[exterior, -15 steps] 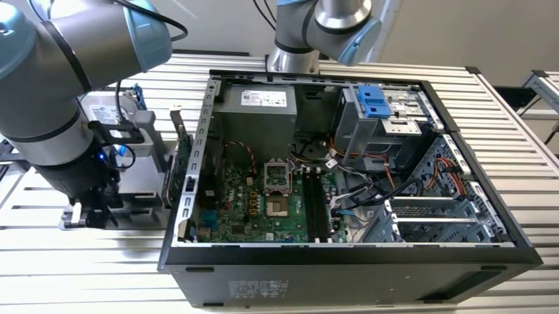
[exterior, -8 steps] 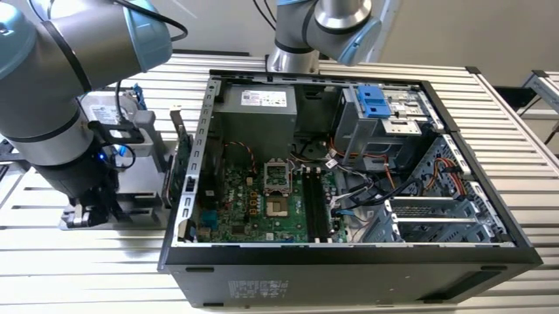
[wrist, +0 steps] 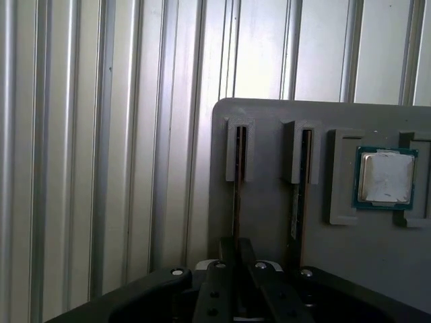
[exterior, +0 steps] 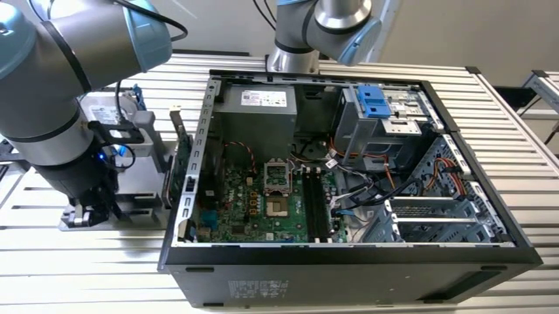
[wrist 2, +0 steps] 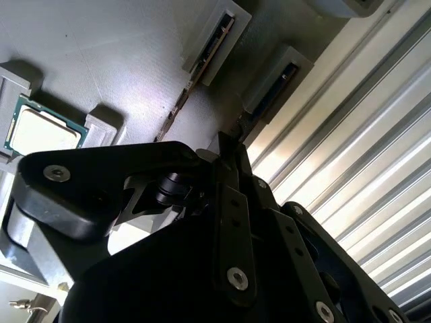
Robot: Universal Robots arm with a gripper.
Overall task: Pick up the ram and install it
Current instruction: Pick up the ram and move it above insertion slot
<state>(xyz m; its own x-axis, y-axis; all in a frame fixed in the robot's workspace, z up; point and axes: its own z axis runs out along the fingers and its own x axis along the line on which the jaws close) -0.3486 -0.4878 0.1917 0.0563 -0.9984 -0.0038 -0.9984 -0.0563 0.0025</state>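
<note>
Two slots in gray holder (wrist: 268, 215) each hold stick; gripper (wrist: 236, 245) narrow, pinching ram (wrist: 236, 202); processor (wrist: 385, 176) in recess.

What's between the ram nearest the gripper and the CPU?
A second stick stands between ram and CPU, in the first wrist view.

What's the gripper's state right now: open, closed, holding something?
Gripper: jaws closed on the ram, which stands on edge in the gray holder.
</note>
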